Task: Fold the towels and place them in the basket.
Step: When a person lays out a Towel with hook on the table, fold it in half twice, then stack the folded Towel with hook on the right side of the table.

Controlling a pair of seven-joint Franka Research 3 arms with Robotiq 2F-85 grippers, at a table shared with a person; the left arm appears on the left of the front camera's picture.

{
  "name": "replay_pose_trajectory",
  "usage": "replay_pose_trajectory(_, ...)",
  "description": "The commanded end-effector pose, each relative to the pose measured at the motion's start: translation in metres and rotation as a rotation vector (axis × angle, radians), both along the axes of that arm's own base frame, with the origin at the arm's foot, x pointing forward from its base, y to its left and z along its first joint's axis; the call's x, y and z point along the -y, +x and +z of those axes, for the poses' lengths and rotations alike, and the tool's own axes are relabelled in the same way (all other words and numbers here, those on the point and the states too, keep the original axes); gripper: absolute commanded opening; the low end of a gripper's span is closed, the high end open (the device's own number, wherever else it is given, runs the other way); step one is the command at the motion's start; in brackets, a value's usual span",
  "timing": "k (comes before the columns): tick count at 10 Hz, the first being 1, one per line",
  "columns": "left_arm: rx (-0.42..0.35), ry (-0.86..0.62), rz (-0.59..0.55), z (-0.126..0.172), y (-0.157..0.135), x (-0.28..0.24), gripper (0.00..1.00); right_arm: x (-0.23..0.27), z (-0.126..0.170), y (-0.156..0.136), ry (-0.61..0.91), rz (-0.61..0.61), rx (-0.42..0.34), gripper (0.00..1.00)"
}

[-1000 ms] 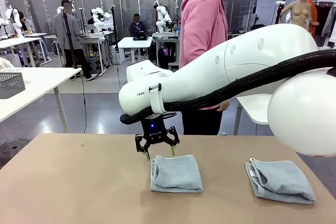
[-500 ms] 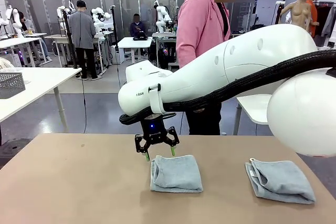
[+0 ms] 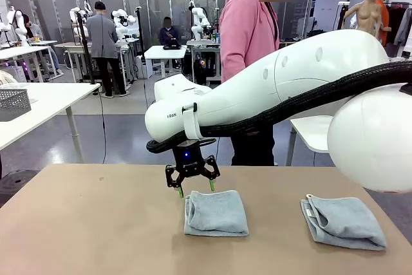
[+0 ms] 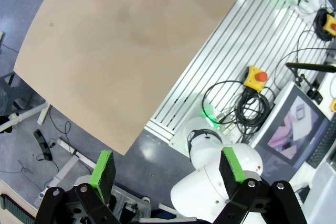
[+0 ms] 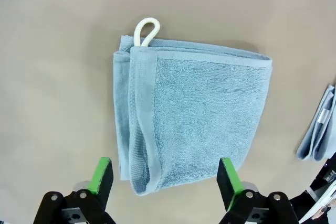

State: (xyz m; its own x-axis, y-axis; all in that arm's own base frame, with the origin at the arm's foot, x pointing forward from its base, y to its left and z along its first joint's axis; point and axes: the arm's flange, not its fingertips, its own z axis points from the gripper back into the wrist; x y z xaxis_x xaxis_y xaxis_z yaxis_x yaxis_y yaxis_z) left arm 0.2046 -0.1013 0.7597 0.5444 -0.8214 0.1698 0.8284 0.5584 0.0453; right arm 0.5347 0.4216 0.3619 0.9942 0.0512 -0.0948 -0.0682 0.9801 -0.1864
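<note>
Jaws spread: right gripper (image 3: 194,190) hovers over folded towel (image 3: 216,213). Step: pickup. Next: descend, pinch its far edge.

Second towel (image 5: 319,129) cut by right edge

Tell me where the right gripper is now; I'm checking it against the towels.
In the front view the right gripper hangs open mid-table, just above the far left edge of the middle folded towel; the other towel lies to the right.

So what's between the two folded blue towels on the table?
Nothing: bare brown tabletop separates the folded grey-blue terry towel from the other folded grey-blue towel, front view.
</note>
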Motion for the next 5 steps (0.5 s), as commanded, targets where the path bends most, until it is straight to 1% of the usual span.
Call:
replay_pose_trajectory(1, 0.009, 0.011, -0.003, 0.0012, -0.0002, -0.0022, 1.0, -0.0005, 0.0006, 0.0008, -0.009, -0.008, 0.002, 1.0)
replay_pose_trajectory(5, 0.009, 0.011, -0.003, 0.0012, -0.0002, -0.0022, 1.0, -0.0005, 0.0006, 0.0008, -0.009, -0.008, 0.002, 1.0)
